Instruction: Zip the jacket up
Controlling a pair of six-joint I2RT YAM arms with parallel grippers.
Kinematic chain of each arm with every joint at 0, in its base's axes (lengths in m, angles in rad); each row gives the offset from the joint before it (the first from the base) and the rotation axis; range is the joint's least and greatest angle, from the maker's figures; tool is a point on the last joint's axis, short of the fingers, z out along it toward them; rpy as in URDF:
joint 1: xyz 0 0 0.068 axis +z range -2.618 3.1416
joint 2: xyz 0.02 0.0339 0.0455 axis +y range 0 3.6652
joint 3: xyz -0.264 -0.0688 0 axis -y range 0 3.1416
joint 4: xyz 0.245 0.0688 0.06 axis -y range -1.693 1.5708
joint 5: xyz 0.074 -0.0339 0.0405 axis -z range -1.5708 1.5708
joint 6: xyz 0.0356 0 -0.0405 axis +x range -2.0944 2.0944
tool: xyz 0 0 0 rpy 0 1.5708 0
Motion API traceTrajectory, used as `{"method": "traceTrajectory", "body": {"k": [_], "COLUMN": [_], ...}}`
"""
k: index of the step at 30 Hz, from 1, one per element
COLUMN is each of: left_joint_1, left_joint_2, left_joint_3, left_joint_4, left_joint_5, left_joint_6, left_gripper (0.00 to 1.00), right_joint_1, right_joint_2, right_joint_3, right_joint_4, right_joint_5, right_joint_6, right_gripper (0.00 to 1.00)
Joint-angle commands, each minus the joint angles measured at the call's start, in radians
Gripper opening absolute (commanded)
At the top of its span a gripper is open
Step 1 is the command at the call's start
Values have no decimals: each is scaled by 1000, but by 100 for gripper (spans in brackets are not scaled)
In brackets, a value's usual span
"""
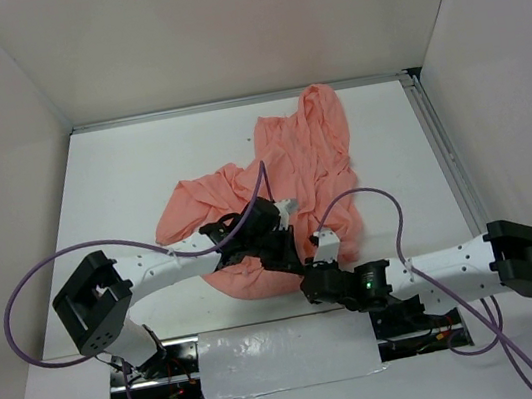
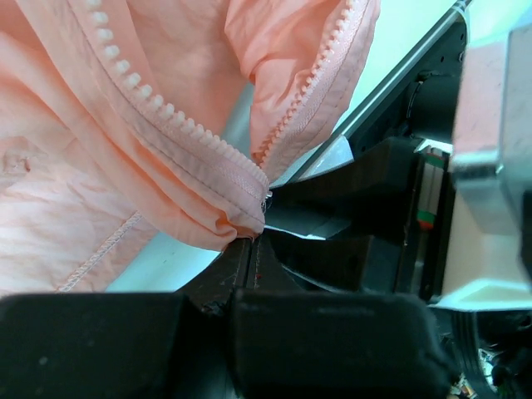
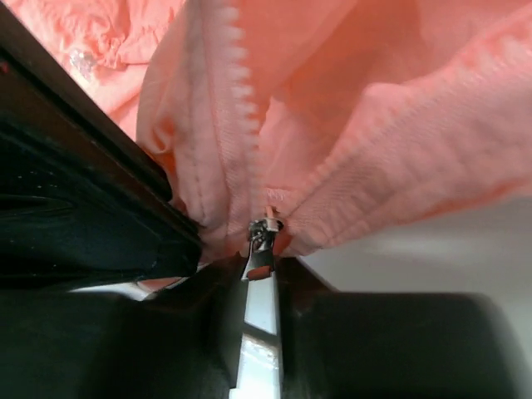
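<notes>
So, zip barely started | left gripper (image 2: 250, 246) clamps jacket (image 1: 311, 150) hem; right gripper (image 3: 263, 278) pinches zipper pull (image 3: 263, 235) | next: slide it up

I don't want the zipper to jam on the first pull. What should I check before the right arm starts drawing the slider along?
1. Hem anchored: the left gripper clamps the jacket below the zipper: ok.
2. Pull held: the right gripper is shut on the zipper pull: ok.
3. Both rows of teeth meet at the bottom: ok.
4. Fabric clear of the slider: not ok, folds press against it.
5. Zipper line ahead straight: not ok, the jacket lies bunched in the top view.
</notes>
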Motion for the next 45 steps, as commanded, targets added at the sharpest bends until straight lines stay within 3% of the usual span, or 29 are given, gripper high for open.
{"method": "traceTrajectory", "body": {"k": [1,3,17,24,28,31,32,36,45], "left_joint_1": [1,1,1,1,1,3,1,-2,-16], "left_joint_2": [5,4,1,2,-10,-22,-24,-30,-35], "left_joint_3": [41,38,28,29,17,3,3,1,6], "left_joint_4": [-5,-2,-7,-18,1,10,7,-1,-11], "left_joint_5": [0,-6,-30,-49,-36,-36,-39,-59,-93], "left_joint_6": [-14,-10,4,14,32,43,43,58,124], "left_gripper": [0,0,0,0,0,0,0,0,0], "right_joint_1": [-8,-4,-2,-134,-206,-326,-385,-494,-502], "right_joint_2": [26,26,-135,-134,-169,-207,-218,-223,-192], "right_joint_3": [4,16,33,185,219,225,222,227,352], "right_joint_4": [62,16,-188,-294,-357,-322,-306,-323,-556], "right_joint_5": [16,19,-42,-418,-515,-654,-779,-944,-754], "right_joint_6": [-37,-13,3,-129,-143,-225,-255,-334,-454], "right_gripper": [11,0,0,0,0,0,0,0,0]}}
